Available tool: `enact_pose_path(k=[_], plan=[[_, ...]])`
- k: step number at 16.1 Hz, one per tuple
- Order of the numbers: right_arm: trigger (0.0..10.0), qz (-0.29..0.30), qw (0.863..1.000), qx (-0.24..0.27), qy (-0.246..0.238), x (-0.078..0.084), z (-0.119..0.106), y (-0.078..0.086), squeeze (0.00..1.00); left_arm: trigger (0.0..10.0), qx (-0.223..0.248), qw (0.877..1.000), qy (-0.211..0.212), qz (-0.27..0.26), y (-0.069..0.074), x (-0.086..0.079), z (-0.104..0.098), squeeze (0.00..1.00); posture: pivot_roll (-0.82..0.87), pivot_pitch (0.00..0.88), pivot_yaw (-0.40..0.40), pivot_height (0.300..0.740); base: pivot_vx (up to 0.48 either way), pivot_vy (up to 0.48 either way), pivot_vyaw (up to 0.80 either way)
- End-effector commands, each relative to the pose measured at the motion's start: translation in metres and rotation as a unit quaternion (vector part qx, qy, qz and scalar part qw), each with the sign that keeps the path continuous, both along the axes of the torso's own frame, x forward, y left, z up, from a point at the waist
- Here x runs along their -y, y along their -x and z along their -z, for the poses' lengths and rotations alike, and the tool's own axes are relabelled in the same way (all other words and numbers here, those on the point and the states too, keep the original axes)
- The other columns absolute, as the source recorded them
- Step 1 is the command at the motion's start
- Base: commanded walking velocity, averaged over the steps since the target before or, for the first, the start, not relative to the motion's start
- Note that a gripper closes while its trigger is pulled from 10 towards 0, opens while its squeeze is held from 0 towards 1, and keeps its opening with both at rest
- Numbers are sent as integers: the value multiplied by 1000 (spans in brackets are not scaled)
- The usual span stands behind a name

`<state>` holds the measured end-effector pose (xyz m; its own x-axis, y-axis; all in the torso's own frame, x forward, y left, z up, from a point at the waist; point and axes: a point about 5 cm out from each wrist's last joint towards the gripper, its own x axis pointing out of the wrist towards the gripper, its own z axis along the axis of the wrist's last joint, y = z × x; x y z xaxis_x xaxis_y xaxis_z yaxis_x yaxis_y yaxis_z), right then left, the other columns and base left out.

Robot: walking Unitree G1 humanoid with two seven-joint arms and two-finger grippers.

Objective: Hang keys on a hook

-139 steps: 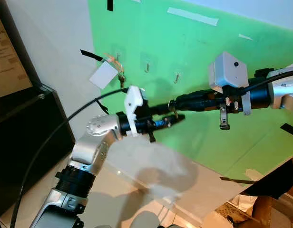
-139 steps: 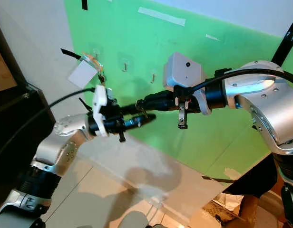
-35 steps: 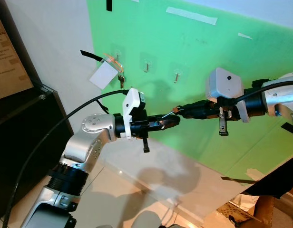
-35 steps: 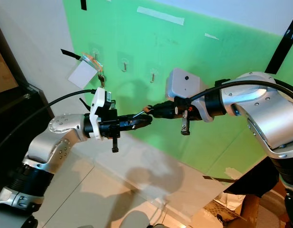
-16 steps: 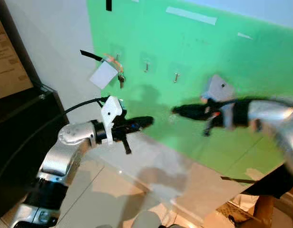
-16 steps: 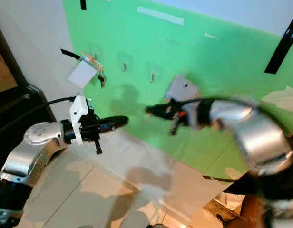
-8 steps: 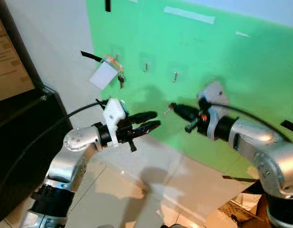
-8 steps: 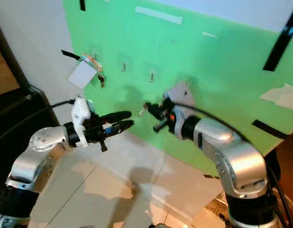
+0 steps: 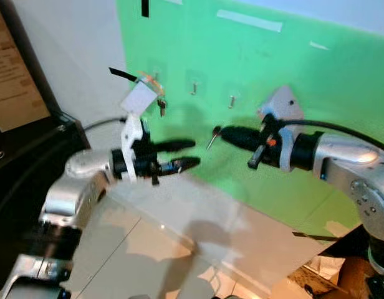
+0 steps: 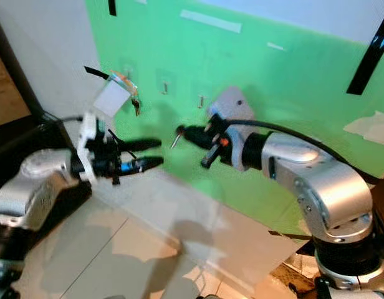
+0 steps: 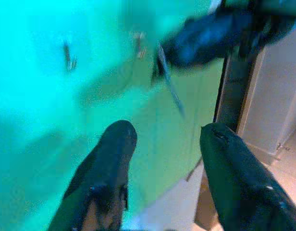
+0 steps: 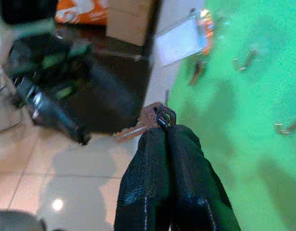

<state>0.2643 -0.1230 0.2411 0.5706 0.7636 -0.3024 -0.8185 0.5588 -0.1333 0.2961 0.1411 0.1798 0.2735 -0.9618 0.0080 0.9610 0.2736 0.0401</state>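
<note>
on the left the left gripper (image 9: 182, 154) hangs with its two fingers spread apart and nothing between them, aimed across at the other arm. above it on the green wall (image 9: 341, 81) a set of keys with a white tag (image 9: 138, 98) already occupies the leftmost hook, and next along come the middle hook (image 9: 193, 88) and the right hook (image 9: 231, 100), both bare. further right the right gripper (image 9: 222, 132) has its fingers pressed together on the key (image 9: 211, 138) (the wrist view shows them pinching its ring, key (image 12: 133, 129) jutting out beyond the tips). the key's long axis slants, its blade hanging down and toward the left gripper, away from the wall. the right hook lies above the held key and just to its right, so the right arm is the nearer one; the likely move is to bring the two grippers together, so the left fingers can take hold of the key.
</note>
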Motion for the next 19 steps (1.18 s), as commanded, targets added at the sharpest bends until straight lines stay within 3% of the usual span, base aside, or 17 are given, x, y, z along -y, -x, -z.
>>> enact_pose_path(k=[1,7,8,9,10,15,17,19], plan=[[10000,-12,1000,2,4,-2,-3,1,0,10000,12,1000,4,14,0,3,-4,0,-22,0,-42,740,0,0,0],[10000,-46,999,8,6,-7,-13,3,0,10000,-3,999,-9,42,-6,17,2,0,-35,0,-37,740,0,0,0],[10000,-50,999,8,6,-8,-14,4,0,7686,-6,999,-1,42,-7,19,1,0,-35,0,-39,740,0,0,0],[10000,-53,999,8,5,-9,-15,4,0,4627,-6,999,2,42,-8,21,1,0,-35,0,-39,740,0,0,0],[10000,-61,998,7,6,-11,-15,6,0,3922,-6,999,7,44,-11,27,1,0,-34,0,-41,740,0,0,0],[10000,-65,998,8,7,-12,-17,7,0,4275,-1,998,18,55,-13,38,-3,0,-47,0,-30,740,0,0,0],[10000,-64,998,7,8,-12,-16,7,0,2745,-5,998,19,56,-14,39,-1,0,-49,0,-28,740,0,0,0],[10000,-65,998,7,8,-12,-16,7,0,0,-9,998,20,57,-14,40,0,0,-49,0,-29,740,0,0,0]])
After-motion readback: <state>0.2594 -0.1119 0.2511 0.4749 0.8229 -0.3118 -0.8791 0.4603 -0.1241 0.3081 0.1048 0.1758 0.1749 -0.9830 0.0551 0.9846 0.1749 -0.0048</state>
